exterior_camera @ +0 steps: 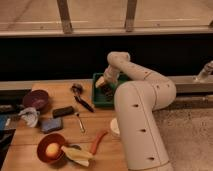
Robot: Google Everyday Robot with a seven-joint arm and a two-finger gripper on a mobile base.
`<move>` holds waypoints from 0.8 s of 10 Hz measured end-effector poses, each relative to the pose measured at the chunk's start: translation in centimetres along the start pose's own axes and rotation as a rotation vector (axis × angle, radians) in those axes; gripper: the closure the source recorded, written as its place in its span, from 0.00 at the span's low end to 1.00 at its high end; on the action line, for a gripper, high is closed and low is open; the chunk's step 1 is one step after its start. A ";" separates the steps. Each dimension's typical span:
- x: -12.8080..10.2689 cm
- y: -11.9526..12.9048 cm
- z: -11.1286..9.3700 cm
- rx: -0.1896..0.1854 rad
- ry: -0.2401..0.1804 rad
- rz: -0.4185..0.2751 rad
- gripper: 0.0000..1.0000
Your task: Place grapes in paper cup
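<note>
My gripper (104,86) is over the green tray (97,102) at the back of the wooden table, low over its inside. Something dark lies in the tray just under the gripper; it may be the grapes (108,94), but I cannot tell for sure. The white paper cup (114,126) stands on the table in front of the tray. Only its left edge shows, because my white arm (140,120) covers the rest.
An orange carrot (98,141) lies left of the cup. A dark red bowl (49,149) holding a round yellow fruit and a banana (75,155) sit at the front. Another dark red bowl (35,99), a white cloth (29,116), a blue sponge (51,125) and dark utensils (81,101) lie to the left.
</note>
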 end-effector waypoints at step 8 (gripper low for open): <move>1.0 1.6 1.6 -0.049 0.050 -0.038 0.67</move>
